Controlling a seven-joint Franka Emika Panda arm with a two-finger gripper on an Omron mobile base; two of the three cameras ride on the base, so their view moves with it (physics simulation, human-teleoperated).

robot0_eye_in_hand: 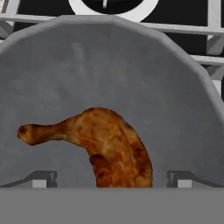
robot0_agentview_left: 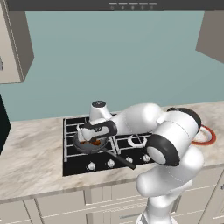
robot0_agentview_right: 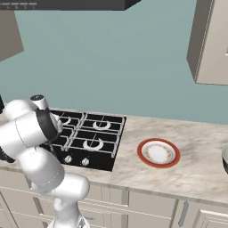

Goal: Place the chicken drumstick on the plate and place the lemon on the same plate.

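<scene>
At the near edge runs a row of pale cabinet fronts [robot0_agentview_right: 147,202] under the marbled counter [robot0_agentview_right: 196,169]. The white arm [robot0_agentview_left: 175,144] rises from the near side and reaches left and forward over the black hob [robot0_agentview_right: 91,140], whose knobs [robot0_agentview_left: 110,163] line its near edge. The claw [robot0_eye_in_hand: 112,177] hangs low over a dark grey pan [robot0_agentview_left: 89,143] that sits on the hob's near-left burner, the pan's handle [robot0_agentview_left: 120,159] pointing near and right. In the hand view the two fingertips [robot0_eye_in_hand: 41,178] stand spread wide, one on each side of the drumstick [robot0_eye_in_hand: 103,146], pinching nothing; whether they touch the meat cannot be told. The drumstick lies on the pan's grey floor, its thick roasted end between the fingertips and its thin bone end pointing away to one side; in the left base view it shows as a small orange-brown patch [robot0_agentview_left: 91,142] inside the pan, just under the hand. Beyond the pan's far rim in the hand view are the hob's grey grate bars and a white burner ring [robot0_eye_in_hand: 113,6]. The plate [robot0_agentview_right: 158,152] lies flat on the counter well to the right of the hob, red-rimmed with a white centre, nothing on it. Farther back stands the teal wall [robot0_agentview_right: 111,58], with wall cabinets [robot0_agentview_right: 211,42] at the upper right and a dark hood [robot0_agentview_left: 118,4] over the hob.
</scene>
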